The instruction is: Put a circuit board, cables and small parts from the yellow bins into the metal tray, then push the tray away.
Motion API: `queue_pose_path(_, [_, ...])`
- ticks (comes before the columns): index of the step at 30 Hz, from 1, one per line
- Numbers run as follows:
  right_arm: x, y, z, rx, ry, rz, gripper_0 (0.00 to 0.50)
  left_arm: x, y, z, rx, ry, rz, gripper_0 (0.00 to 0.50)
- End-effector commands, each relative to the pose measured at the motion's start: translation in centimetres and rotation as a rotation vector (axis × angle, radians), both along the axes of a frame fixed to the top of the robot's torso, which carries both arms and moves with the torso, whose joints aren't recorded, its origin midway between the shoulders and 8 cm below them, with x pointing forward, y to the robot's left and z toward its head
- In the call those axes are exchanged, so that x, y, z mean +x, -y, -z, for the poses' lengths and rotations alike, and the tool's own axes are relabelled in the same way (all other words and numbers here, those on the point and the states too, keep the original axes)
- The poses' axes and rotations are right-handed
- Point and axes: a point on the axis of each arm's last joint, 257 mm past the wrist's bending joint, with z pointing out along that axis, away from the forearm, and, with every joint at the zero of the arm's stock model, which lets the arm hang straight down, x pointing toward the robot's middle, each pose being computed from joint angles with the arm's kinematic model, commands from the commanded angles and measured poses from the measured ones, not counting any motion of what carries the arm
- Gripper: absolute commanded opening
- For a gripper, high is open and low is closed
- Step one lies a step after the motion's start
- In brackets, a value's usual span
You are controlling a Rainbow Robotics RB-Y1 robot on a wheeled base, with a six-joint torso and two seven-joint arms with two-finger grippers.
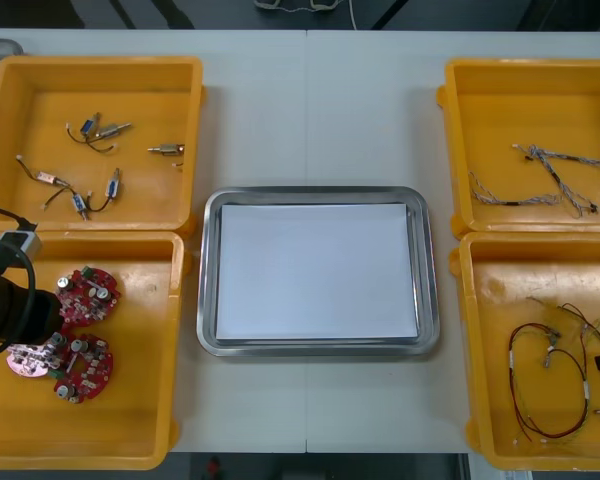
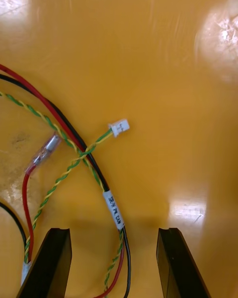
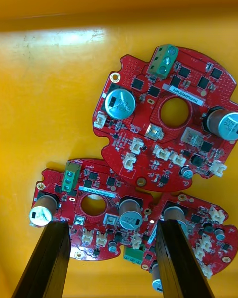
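The task is being judged as barely begun: the metal tray (image 1: pixel 320 345), white inside, is sitting bare at the centre of the counter (image 1: pixel 320 110), and nothing is being carried towards it. Two trays and four yellow bins (image 1: pixel 130 440) are being counted. In the eight o'clock bin, three round red circuit boards (image 1: pixel 88 290) are lying touching one another. The left gripper (image 3: pixel 113 238) is being held low over them, its fingers spread to either side of one board (image 3: pixel 94 206) and not closed on it. In the four o'clock bin (image 1: pixel 540 285), the right gripper (image 2: pixel 114 238) is being held with its fingers spread likewise. A labelled black cable (image 2: pixel 115 211) is running between them, beside red and twisted yellow-green strands, and how many cables are tangled there cannot be told. In the ten o'clock bin (image 1: pixel 40 90), about six small metal parts (image 1: pixel 166 150) are lying scattered. In the two o'clock bin (image 1: pixel 520 100), a loose bundle of twisted blue and white cables (image 1: pixel 545 158) is lying, its number unclear. A board, cables and parts are all remaining to be moved, after which the tray is to be pushed away.
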Motion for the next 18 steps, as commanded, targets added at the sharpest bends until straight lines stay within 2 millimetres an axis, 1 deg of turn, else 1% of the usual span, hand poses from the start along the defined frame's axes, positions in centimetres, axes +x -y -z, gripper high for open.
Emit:
queue_pose_path(1, [1.0, 0.4, -0.6, -0.043, 0.017, -0.055, 0.5, -1.1, -0.2, 1.5, 0.043, -0.023, 0.087, 0.5])
queue_pose_path(8, [1.0, 0.2, -0.2, -0.037, 0.013, -0.058, 0.5, -0.9, -0.1, 2.6, 0.061, -0.019, 0.093, 0.5])
queue_pose_path(13, [0.6, 0.4, 0.1, -0.037, 0.004, -0.056, 0.5, -1.0, 0.1, 3.0, 0.065, -0.022, 0.095, 0.5])
queue_pose_path(14, [0.5, 0.4, 0.2, -0.037, 0.002, -0.055, 0.489, -1.1, 0.2, 3.1, 0.064, -0.024, 0.096, 0.5])
queue_pose_path(15, [0.5, 0.3, 0.3, -0.035, 0.002, -0.056, 0.379, -1.1, 0.2, 3.2, 0.064, -0.026, 0.096, 0.5])
queue_pose_path(16, [0.5, 0.4, 0.2, -0.036, 0.002, -0.056, 0.289, -1.3, 0.2, 3.3, 0.062, -0.028, 0.095, 0.5])
queue_pose_path(17, [0.4, 0.3, 0.3, -0.033, 0.002, -0.055, 0.067, -1.3, 0.1, 3.4, 0.065, -0.027, 0.093, 0.5])
queue_pose_path(18, [0.4, 0.3, 0.3, -0.033, 0.0, -0.056, 0.002, -1.2, 0.1, 3.4, 0.069, -0.021, 0.095, 0.5])
